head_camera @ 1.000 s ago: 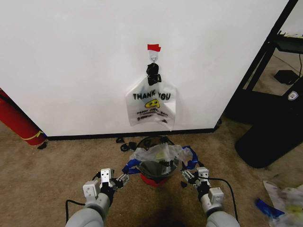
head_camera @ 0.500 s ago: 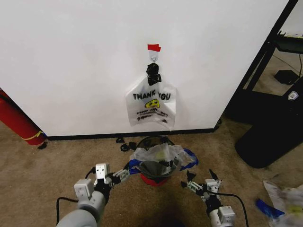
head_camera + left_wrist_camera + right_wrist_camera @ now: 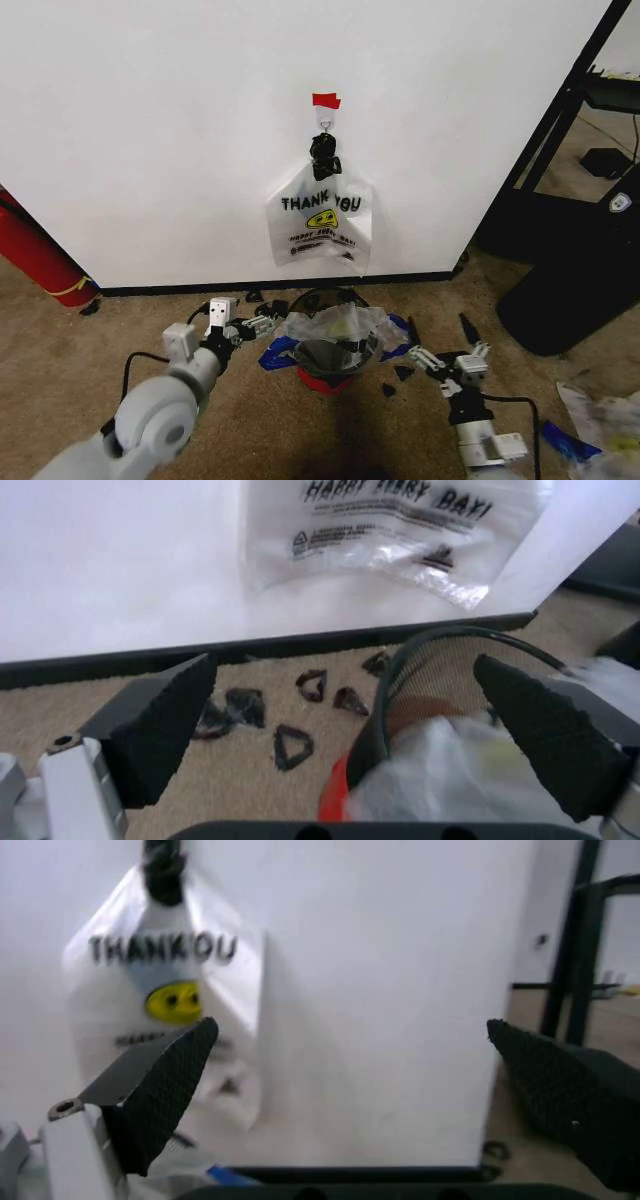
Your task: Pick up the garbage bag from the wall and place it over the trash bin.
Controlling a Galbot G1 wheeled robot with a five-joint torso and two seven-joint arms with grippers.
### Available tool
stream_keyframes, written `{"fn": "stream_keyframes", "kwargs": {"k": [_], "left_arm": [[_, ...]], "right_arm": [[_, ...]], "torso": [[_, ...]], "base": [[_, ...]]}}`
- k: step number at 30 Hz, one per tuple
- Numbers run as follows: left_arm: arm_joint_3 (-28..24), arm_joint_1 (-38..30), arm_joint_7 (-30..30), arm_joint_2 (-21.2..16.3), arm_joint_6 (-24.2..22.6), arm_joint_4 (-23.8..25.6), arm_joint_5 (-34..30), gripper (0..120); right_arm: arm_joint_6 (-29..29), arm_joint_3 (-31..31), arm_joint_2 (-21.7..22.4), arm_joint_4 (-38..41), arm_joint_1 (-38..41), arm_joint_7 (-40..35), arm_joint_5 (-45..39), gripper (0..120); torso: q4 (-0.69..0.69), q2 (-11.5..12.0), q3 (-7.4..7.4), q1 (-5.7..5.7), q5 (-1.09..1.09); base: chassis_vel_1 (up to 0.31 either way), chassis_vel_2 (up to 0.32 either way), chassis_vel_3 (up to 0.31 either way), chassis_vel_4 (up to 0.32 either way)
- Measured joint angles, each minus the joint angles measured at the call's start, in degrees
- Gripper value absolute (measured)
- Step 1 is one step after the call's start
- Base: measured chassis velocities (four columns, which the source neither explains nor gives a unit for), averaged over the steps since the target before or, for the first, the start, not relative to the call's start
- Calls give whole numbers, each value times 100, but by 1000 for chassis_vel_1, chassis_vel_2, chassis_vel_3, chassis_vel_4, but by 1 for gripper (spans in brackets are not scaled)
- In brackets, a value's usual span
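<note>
Both hands released the crinkly garbage bag (image 3: pixel 335 328).

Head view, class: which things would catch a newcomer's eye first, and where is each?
A whitish "THANK YOU" bag with a yellow smiley hangs on the white wall, under a red tape scrap. On the carpet below it, the trash bin wears the garbage bag with blue panels. The open left gripper and open right gripper flank it.
</note>
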State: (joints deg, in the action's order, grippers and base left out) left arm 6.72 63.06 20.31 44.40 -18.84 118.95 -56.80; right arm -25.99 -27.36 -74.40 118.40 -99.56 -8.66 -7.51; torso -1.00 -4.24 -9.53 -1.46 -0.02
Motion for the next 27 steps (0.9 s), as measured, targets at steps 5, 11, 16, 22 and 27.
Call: {"fn": "stream_keyframes", "kwargs": {"k": [5, 11, 16, 22, 27], "left_arm": [[-694, -1213, -268, -59, -438, -548, -561, 100], [-1235, -2129, -451, 121, -1166, -1049, -893, 100], [-1573, -2629, -929, 244, -1492, -1483, -1077, 100], [-2048, -3184, -1124, 407, -1867, -2047, -1090, 97], [-2443, -3516, -1172, 561, -2074, -2454, -1135, 90]], "right_arm": [[-321, -257, -258, 321, -554, 104, 106, 100], [-501, -314, -404, 528, -906, 108, 98, 100], [-509, -300, -431, 619, -1010, 110, 107, 100], [-401, -260, -406, 813, -1013, 110, 111, 100], [-326, -261, -383, 875, -1014, 102, 95, 100]], "torso": [[-1, 0, 0, 0, 2], [1, 0, 0, 0, 2], [3, 0, 1, 0, 2], [2, 0, 1, 0, 2], [2, 0, 1, 0, 2]], "base": [[0, 0, 0, 0], [0, 0, 0, 0], [0, 0, 0, 0], [0, 0, 0, 0], [0, 0, 0, 0]]}}
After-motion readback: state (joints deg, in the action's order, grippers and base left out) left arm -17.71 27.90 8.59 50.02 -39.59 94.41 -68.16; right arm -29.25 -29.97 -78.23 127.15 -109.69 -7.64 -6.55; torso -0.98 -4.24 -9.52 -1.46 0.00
